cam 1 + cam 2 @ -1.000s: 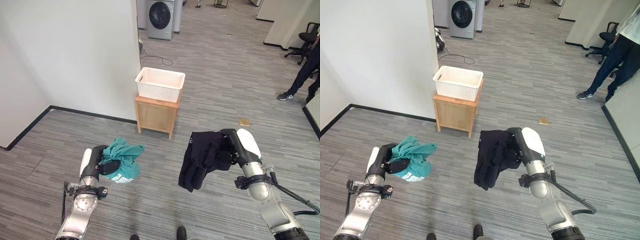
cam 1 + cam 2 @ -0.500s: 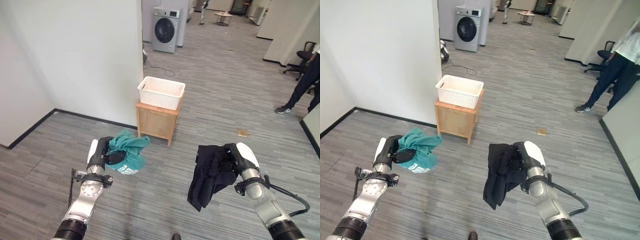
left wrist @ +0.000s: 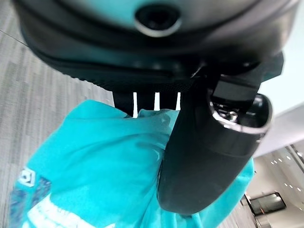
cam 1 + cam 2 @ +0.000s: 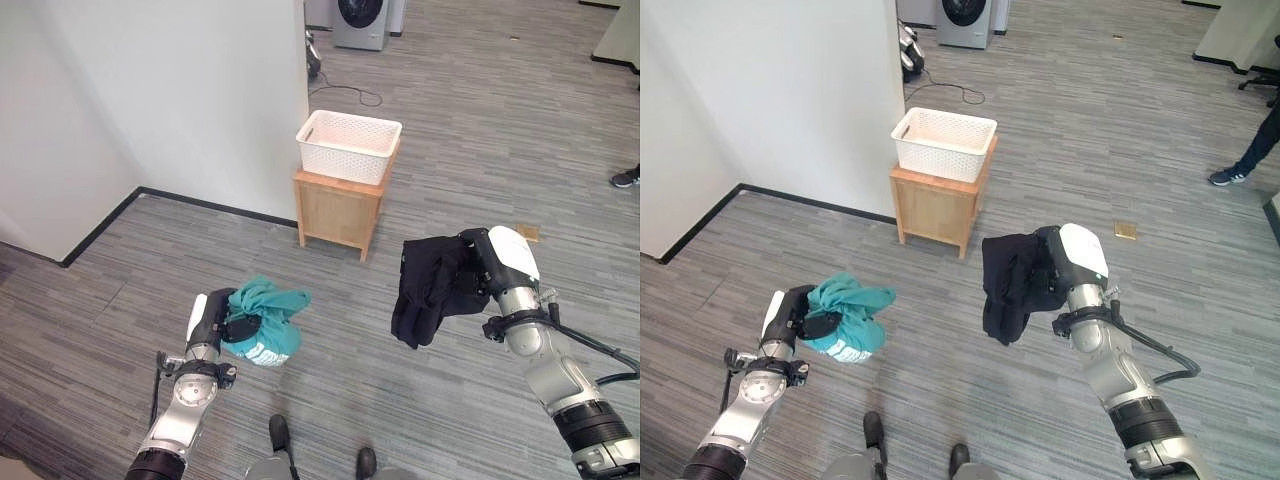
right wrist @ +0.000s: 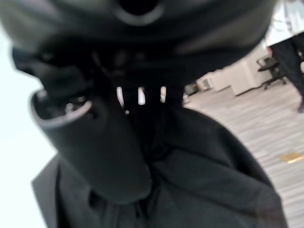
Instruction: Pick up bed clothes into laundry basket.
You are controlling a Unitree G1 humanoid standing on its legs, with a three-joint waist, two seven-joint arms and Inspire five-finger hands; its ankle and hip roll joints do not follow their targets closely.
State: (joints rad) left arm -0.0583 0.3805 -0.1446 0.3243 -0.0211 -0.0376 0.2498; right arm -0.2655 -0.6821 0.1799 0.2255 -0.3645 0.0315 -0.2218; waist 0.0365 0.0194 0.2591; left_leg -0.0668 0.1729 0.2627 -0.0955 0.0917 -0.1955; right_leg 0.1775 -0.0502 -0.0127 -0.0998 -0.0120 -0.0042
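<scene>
Your left robot hand [image 4: 212, 322] clutches the teal shirt [image 4: 262, 322], right robot hand [image 4: 478, 272] grips the black garment [image 4: 428, 288]. Basket [image 4: 348, 146] sits ahead on the stand [image 4: 338, 207], still empty; carry and drop both.

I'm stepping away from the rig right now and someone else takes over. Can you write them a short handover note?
Left hand: shut on the teal garment, bundled and held off the floor.
Right hand: shut on the black garment, which hangs down from the grip.
White laundry basket: on the small wooden stand by the wall corner, ahead of the robot; nothing visible inside it.
A person's shoe shows at the far right.
Done: both garments picked up.
Left: get to the basket and drop both in.
</scene>
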